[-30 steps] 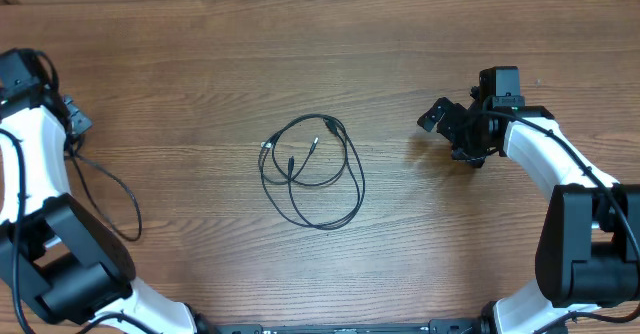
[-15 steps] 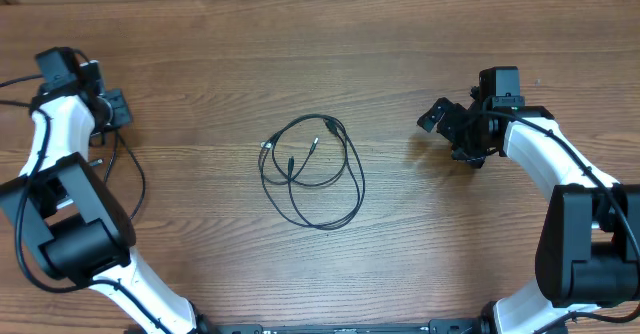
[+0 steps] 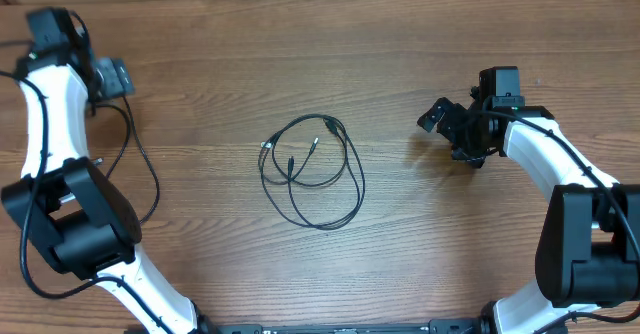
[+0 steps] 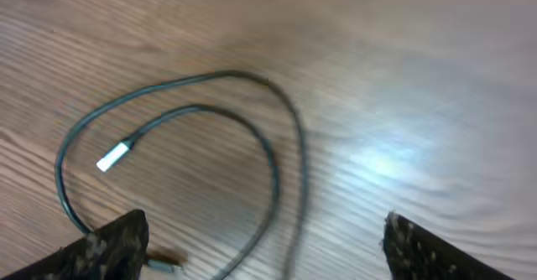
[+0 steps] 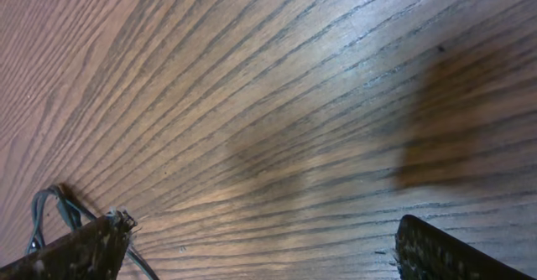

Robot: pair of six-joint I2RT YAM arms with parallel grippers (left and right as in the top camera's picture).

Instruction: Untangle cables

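Near edge: the black-and-white left arm and right arm stand at the two near corners of the wooden table, one on each side.
Arm wire: a thicker black wire runs from the left arm and curves over the wood just beside it, well apart from the thin cords in the middle.
Cables: one cable lies at the far left under the left gripper, and the others lie flat on the middle of the table, between the two arms. They form a small bunch of thin black loops that overlap and cross one another, and neither claw touches them.
Plug ends: small silver-tipped plug ends sit close together at the far-left part of the bunch.
Right gripper: farther back on the right side, the right gripper is over bare wood. It points toward the cables, near them but apart. In its wrist view the fingertips sit at the two lower corners, so the jaws are spread wide and hold nothing. A sliver of dark cord shows past the lower-left fingertip.
Left gripper: the left gripper is at the far left corner, well apart from the bunch. Its jaws are also spread wide and empty. Its wrist view is blurred and shows loops of thin dark cord with one bright plug tip on the wood ahead of the fingers.
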